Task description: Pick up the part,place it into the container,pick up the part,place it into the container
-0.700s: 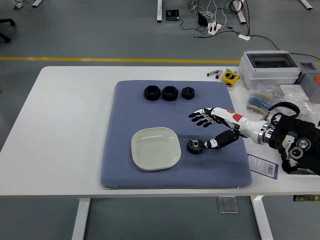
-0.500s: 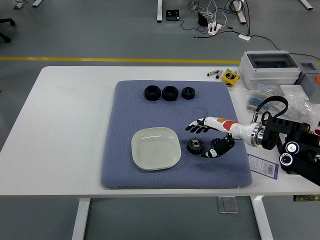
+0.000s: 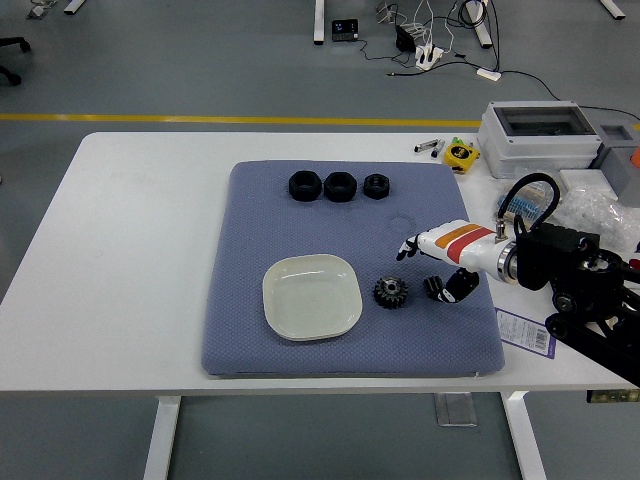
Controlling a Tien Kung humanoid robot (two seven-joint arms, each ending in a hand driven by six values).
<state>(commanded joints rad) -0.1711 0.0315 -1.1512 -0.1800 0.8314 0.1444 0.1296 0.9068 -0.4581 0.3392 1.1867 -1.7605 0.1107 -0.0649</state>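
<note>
A black gear part (image 3: 390,292) lies on the blue-grey mat (image 3: 250,220), just right of the empty white square dish (image 3: 311,297). Three black ring-shaped parts (image 3: 339,185) sit in a row at the mat's far edge. My right hand (image 3: 435,266) comes in from the right and hovers low, a little right of the gear and apart from it. Its fingers are spread and hold nothing; the thumb (image 3: 447,287) hangs toward the mat. The left arm is out of view.
A grey box (image 3: 540,135), a yellow tape measure (image 3: 460,154), bags of small parts (image 3: 600,205) and a purple card (image 3: 527,331) lie at the table's right side. The white table's left part (image 3: 140,230) is bare.
My right hand has drawn back to the right, away from the gear, and its forearm has rolled over. The gear stays where it was beside the dish.
</note>
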